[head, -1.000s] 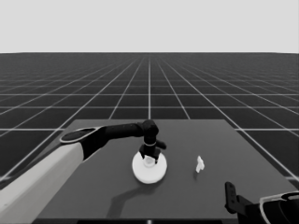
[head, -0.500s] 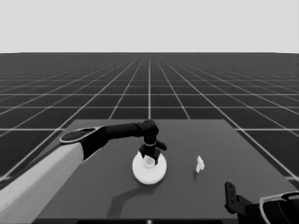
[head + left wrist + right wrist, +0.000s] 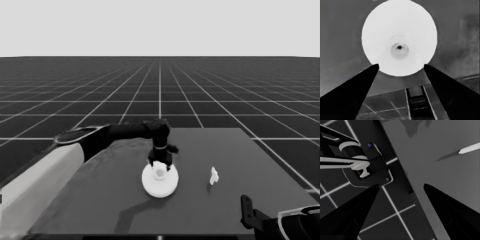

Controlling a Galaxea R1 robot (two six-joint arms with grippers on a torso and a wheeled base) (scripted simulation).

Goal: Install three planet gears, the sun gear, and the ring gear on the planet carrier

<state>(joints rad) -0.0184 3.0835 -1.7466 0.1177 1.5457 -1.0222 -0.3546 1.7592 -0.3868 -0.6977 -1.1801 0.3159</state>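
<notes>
Left end effector point(image 3: 161, 164) — fingers spread — directly over larger round part point(image 3: 160, 181).

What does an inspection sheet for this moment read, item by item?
Surface: dark table, flat, grid floor beyond its edges.
Job's things: larger round part lies near the table's middle, raised hub and small hole on top; no gears or smaller round part in view, possibly covered beneath it.
Clutter: thin white piece lies apart, to the right of the round part.
Grippers: left tool hangs over the round part's hub; its fingers are spread, tips at the rim. Right tool is parked at the table's near right corner, fingers apart, holding nothing.
Cables: nothing seen.
Surroundings: dark machinery with blue lights past the table's edge.
</notes>
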